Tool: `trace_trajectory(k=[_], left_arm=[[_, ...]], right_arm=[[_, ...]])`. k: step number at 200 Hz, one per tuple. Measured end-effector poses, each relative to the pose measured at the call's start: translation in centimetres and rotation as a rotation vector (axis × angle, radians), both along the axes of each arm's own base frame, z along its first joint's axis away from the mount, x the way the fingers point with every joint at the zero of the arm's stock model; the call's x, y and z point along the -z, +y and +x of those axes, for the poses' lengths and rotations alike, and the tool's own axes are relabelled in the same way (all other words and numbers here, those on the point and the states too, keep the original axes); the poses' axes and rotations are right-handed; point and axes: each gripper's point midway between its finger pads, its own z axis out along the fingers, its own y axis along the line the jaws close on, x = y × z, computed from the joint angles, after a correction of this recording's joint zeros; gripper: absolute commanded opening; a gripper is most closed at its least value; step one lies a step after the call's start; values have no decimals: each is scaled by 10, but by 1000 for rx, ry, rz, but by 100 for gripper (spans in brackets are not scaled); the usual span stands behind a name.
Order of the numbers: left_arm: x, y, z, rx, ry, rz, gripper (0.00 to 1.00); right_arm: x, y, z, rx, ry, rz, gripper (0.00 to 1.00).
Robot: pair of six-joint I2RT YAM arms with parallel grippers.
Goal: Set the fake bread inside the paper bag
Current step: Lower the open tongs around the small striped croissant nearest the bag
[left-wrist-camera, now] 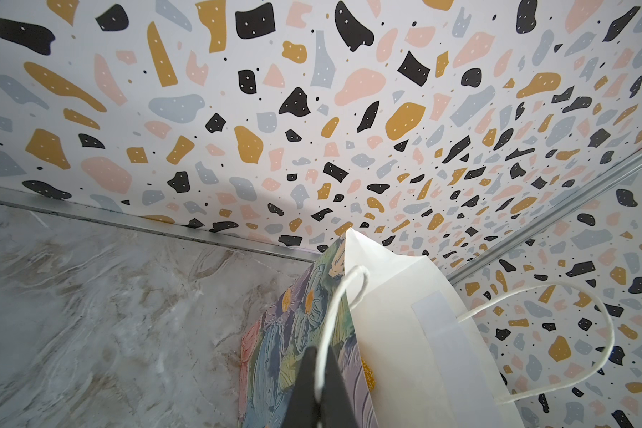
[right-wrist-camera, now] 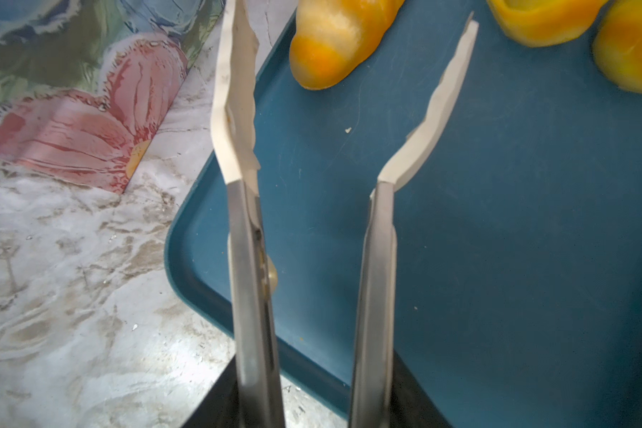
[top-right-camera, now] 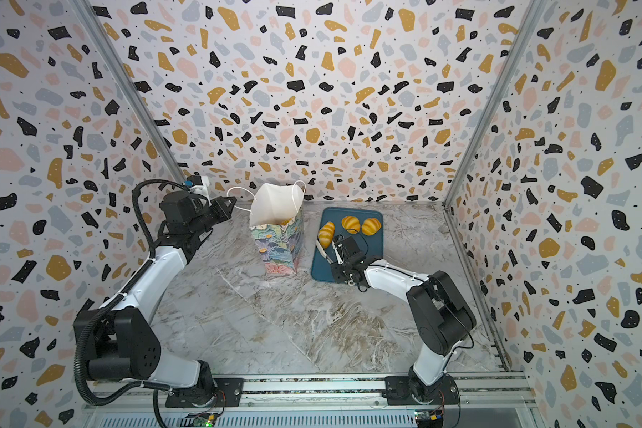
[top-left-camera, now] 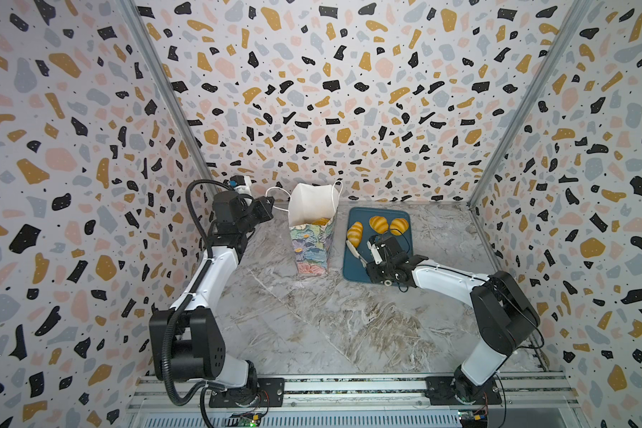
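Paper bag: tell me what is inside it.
In both top views, one speckled golden piece of fake bread shows low in the paper bag, against its white lining. The printed front wall covers the rest of the bottom, so any other pieces there are hidden.

Blue tray [top-left-camera: 360,215] on marble tabletop [top-left-camera: 312,326]

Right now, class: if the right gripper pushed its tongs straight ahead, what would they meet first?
The tongs in the right gripper would probably meet the striped croissant first, on the blue tray; depth uncertain.
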Motion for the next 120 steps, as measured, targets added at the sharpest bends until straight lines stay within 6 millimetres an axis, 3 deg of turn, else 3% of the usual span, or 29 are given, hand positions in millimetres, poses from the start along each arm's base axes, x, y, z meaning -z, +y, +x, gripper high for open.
trace_trajectory(k=[120], left_arm=[[0, 0, 0, 0, 0, 0, 0]], right_arm=[[12, 12, 20, -3, 14, -21, 45]])
